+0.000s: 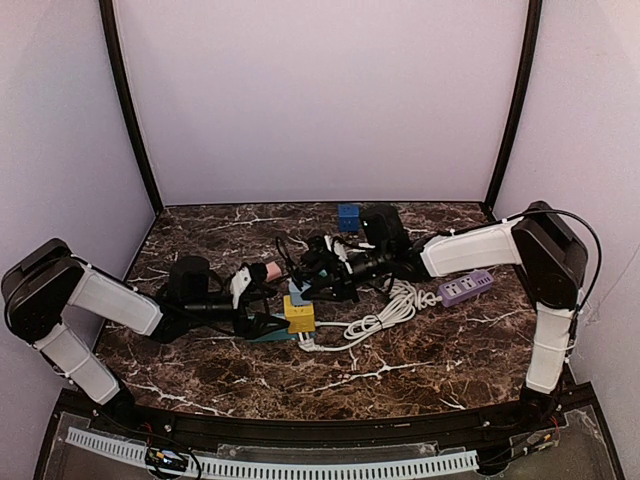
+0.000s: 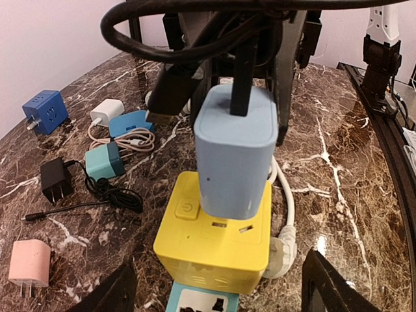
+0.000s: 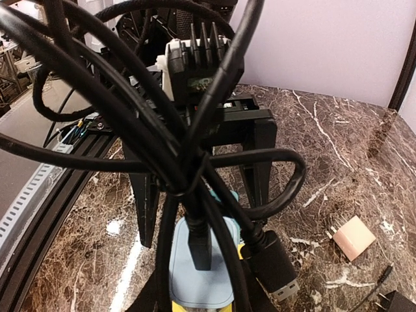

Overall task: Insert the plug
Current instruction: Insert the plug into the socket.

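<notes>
A light blue plug adapter [image 2: 234,156] with a black cable stands upright on the top face of a yellow cube socket [image 2: 214,244]; its prongs are hidden. My right gripper [image 1: 312,275] comes in from the right and is shut on the blue plug, its black fingers [image 2: 286,84] flanking the plug's top. In the right wrist view the blue plug [image 3: 198,286] shows below a tangle of black cables [image 3: 188,149] that hides my own fingers. My left gripper [image 2: 218,292] is open, its fingers wide on either side of the yellow cube [image 1: 299,313] without touching it.
A teal socket block [image 2: 201,302] lies against the cube's left side. A white cord and plug [image 2: 286,244] sit right of it. Loose adapters lie farther back: blue cube [image 2: 44,110], white charger [image 2: 107,112], teal [image 2: 104,162], black [image 2: 55,180], pink [image 2: 29,263]. A purple strip [image 1: 466,287] lies right.
</notes>
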`<state>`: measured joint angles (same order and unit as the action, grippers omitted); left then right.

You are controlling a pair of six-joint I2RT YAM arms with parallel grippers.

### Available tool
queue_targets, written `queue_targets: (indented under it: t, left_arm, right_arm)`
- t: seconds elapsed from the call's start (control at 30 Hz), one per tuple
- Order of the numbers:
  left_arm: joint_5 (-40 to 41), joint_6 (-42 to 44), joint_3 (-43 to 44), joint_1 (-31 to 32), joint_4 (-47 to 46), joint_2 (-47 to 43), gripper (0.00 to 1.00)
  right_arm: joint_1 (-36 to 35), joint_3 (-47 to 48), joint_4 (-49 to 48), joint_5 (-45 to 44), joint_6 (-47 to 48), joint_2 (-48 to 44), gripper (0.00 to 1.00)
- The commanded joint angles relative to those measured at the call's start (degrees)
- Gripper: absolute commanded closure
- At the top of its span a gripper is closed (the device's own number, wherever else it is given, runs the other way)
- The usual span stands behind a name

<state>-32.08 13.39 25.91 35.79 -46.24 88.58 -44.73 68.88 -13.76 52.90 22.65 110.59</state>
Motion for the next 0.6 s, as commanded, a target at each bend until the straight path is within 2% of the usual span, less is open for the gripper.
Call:
queue_targets:
  t: [0.0, 0.57]
  left_arm:
    - [-0.49, 2.07, 1.56, 0.16, -1.94, 1.88, 0.25]
    - [-0.92, 2.84, 2.99, 0.16, -1.96, 4.93, 0.31]
  right_arm:
    - [-0.04, 1.06, -0.10, 0.05, 1.85, 1.00, 1.00]
    - [0.45, 2.00, -0.07, -1.60, 3.56, 3.63, 1.00]
